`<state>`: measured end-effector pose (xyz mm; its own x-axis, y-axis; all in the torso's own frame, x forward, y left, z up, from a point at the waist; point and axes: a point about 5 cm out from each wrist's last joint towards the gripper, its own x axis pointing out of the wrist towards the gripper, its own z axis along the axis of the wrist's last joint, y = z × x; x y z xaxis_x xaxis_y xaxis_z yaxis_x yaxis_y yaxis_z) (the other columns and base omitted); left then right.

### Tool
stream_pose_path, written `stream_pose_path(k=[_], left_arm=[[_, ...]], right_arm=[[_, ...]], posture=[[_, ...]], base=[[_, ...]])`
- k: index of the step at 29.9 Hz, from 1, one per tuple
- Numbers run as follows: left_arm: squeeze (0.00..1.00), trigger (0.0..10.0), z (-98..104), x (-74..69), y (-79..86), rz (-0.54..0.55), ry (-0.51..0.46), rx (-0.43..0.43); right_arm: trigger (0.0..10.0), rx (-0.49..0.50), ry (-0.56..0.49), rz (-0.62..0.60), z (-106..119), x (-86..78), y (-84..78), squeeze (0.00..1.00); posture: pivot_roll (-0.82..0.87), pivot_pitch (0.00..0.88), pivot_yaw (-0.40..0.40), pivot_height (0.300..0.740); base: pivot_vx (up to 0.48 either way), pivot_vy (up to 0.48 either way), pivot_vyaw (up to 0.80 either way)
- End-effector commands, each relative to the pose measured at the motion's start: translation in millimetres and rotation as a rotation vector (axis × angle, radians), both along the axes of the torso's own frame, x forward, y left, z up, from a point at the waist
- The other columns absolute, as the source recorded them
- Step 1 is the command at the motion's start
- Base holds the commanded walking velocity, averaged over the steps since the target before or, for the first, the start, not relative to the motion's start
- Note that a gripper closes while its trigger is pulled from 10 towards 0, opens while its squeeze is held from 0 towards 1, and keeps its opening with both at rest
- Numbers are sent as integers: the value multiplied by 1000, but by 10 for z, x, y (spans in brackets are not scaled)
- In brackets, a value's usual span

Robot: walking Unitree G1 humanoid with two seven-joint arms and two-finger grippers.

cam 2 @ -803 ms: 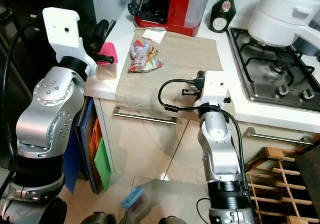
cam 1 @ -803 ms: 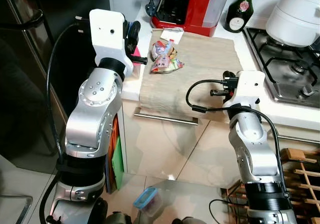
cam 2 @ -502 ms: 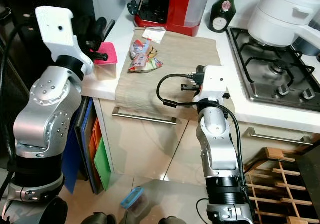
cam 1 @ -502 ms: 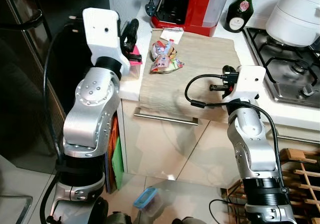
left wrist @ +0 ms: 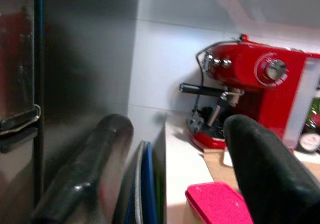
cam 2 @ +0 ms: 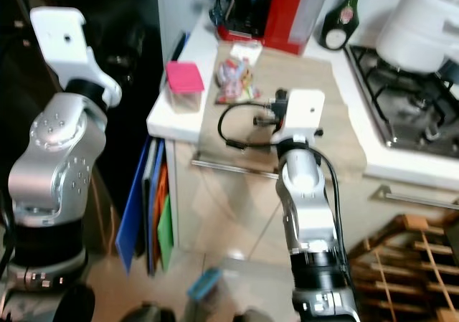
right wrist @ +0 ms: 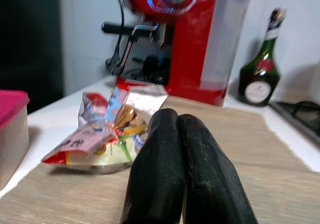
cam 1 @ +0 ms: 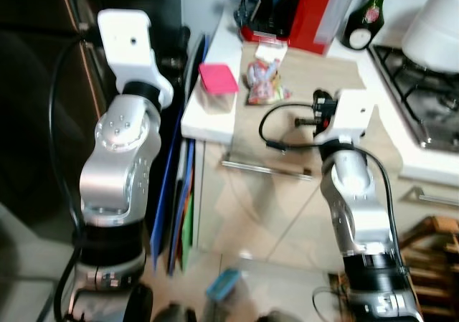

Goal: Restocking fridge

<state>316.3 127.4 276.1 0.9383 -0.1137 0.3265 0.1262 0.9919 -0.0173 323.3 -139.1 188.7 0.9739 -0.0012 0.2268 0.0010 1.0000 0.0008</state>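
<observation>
left arm: raised high beside the dark fridge point(cam 1: 43, 64), white wrist block uppermost, silver elbow bent below it.
left gripper point(left wrist: 175, 184): held up by the counter's left edge, just off the worktop; fingers point(left wrist: 265, 169) spread wide apart, holding nothing.
right arm: upright in front of the cabinet, wrist block level with the counter's front edge, black cable looped to its left.
right gripper point(right wrist: 182, 164): reaching over the beige mat point(cam 2: 337, 121) near its front edge; fingers pressed together, empty.
pink-lidded container point(cam 1: 216, 87): standing at the counter's front left corner, near the left edge, well apart from both grippers.
snack packets point(cam 1: 264, 82): lying in a heap on the mat's back left part, just beside the container, ahead of the right gripper.
red coffee machine point(cam 2: 272, 10): at the back edge of the counter, behind the packets.
green bottle point(right wrist: 260, 69): at the back edge, right of the machine.
gas hob point(cam 2: 409, 107): on the counter's right side, white pot point(cam 2: 419, 28) on it.
open room: bare mat between right gripper and packets; narrow gap between counter's left edge and fridge, with blue, orange and green boards point(cam 2: 154, 200) standing in it.
floor: small blue-lidded tub point(cam 2: 206, 285) on the tiles.
</observation>
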Motion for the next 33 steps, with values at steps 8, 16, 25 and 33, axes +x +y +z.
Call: stream_pose_path(k=[8, 16, 25, 33], left_arm=[[0, 10000, -1, 19, -104, -37, -5, 10], [0, 10000, -230, 33, -45, -9, 57, 38], [0, 10000, -877, -283, 163, -22, 275, 74], [0, 10000, -795, -147, 177, -25, 240, 99]], right_arm=[[10000, 48, -128, 50, 286, -11, 17, 1000], [10000, 151, -39, 128, 168, 74, 100, 1000], [10000, 44, 30, 36, -15, 2, 34, 1000], [10000, 70, 68, 37, -103, 88, 142, 1000]], posture=[[-39, 10, -59, 740], [-24, 6, -50, 740], [0, 0, -28, 740], [3, 0, 13, 740]], base=[[0, 293, 0], [0, 0, 0], [0, 0, 0], [0, 0, 0]])
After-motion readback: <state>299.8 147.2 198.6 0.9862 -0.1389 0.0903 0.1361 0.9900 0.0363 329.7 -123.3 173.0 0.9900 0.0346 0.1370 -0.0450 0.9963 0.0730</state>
